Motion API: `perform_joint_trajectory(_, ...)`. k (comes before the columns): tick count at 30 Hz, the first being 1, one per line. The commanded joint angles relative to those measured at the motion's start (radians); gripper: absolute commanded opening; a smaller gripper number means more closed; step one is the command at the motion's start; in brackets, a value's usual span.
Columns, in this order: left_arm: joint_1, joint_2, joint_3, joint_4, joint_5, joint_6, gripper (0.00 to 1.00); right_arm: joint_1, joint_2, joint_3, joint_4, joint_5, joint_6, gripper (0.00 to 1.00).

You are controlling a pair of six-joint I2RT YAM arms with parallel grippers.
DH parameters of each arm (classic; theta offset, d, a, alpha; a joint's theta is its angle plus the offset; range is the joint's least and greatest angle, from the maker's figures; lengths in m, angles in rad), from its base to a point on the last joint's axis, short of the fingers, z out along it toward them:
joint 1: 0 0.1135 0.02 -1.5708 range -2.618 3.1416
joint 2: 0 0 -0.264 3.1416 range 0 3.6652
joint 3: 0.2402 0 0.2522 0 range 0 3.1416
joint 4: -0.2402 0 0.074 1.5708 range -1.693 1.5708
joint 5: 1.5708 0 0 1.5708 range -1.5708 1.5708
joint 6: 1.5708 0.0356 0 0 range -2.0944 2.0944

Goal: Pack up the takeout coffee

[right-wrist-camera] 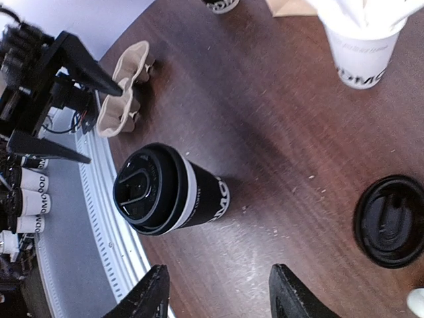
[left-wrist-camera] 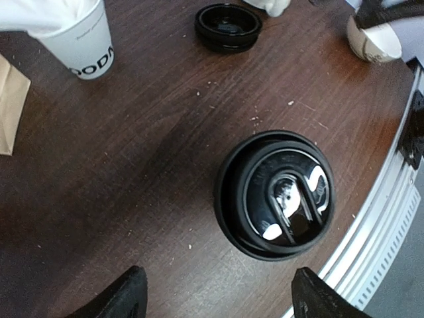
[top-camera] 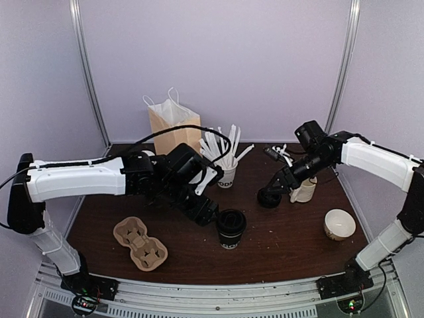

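Observation:
The takeout coffee (top-camera: 231,228) stands upright on the dark table, front centre: black body, white lettering, black lid on. My left gripper (top-camera: 209,213) is open just left of and above it, touching nothing. In the left wrist view the lid (left-wrist-camera: 275,195) lies ahead of the open gripper (left-wrist-camera: 222,301), between the lines of its fingertips (left-wrist-camera: 129,297). My right gripper (top-camera: 278,185) hovers open and empty over the right half of the table. In the right wrist view the cup (right-wrist-camera: 169,190) is ahead and left of the open gripper (right-wrist-camera: 222,298).
A brown pulp cup carrier (top-camera: 139,243) lies front left. A paper bag (top-camera: 173,129) stands at the back, with a white cup of sticks (top-camera: 227,173) beside it. A loose black lid (top-camera: 268,198) lies under my right gripper. White cups (top-camera: 305,191) (top-camera: 339,224) sit at the right.

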Motion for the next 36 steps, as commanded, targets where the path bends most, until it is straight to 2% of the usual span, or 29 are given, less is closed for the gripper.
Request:
perform_joint_trajectory(1, 0.024, -0.027, -0.129, 0.347, 0.080, -0.271, 0.78, 0.049, 0.047, -0.033, -0.038, -0.102, 0.065, 0.54)
perform_joint_trajectory(8, 0.025, 0.004, -0.197, 0.487, 0.136, -0.354, 0.79, 0.111, 0.147, -0.021, -0.076, -0.167, 0.059, 0.54)
perform_joint_trajectory(19, 0.024, 0.009, -0.224, 0.460, 0.100, -0.395, 0.72, 0.133, 0.221, -0.014, -0.055, -0.205, 0.078, 0.53)
perform_joint_trajectory(36, 0.024, 0.101, -0.172, 0.435, 0.145, -0.392, 0.58, 0.152, 0.320, 0.025, -0.036, -0.291, 0.101, 0.41)
